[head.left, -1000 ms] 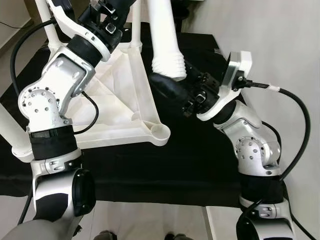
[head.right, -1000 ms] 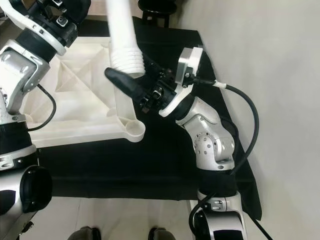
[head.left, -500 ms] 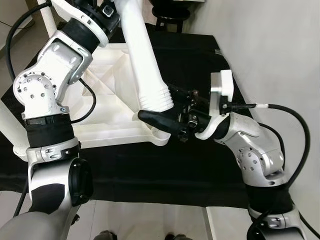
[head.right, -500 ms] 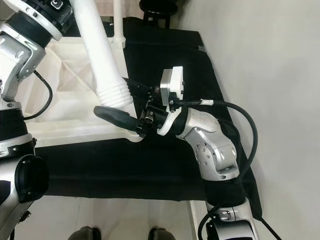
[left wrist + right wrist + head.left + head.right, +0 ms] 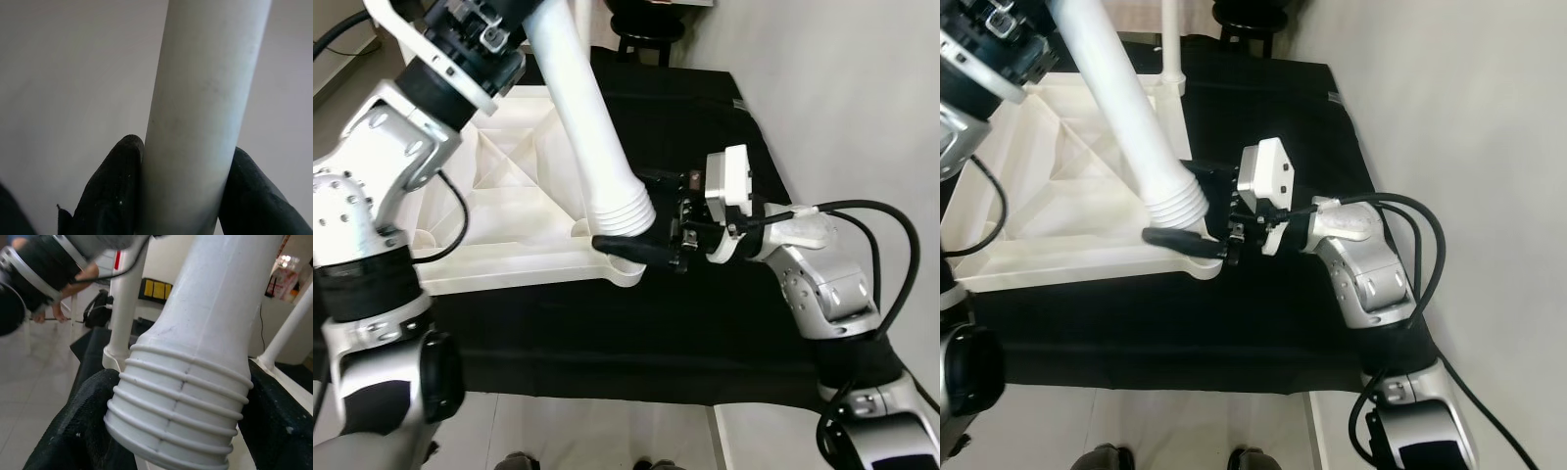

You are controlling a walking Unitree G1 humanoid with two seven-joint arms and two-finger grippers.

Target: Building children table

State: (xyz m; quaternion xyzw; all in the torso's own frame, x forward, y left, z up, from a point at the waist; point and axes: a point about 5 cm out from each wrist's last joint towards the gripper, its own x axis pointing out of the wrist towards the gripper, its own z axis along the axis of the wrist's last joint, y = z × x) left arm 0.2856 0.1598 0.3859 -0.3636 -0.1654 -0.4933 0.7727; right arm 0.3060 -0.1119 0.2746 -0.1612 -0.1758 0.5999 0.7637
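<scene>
White plastic leg (image 5: 582, 108), likely light, stiff and slick: left pincer (image 5: 178, 196) clamped on its shaft, right pincer (image 5: 171, 431) clamped round its ribbed end above the upturned tabletop's (image 5: 509, 211) corner socket (image 5: 625, 269).

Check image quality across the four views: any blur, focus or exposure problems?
Head views: sharp and evenly lit, with the white table leg bright against the black mat. Left wrist view: the leg is so close it looks soft, between the left gripper's dark fingers, with a featureless background. Right wrist view: the ribbed end is crisp, the right gripper's near fingers and background blurred.
</scene>
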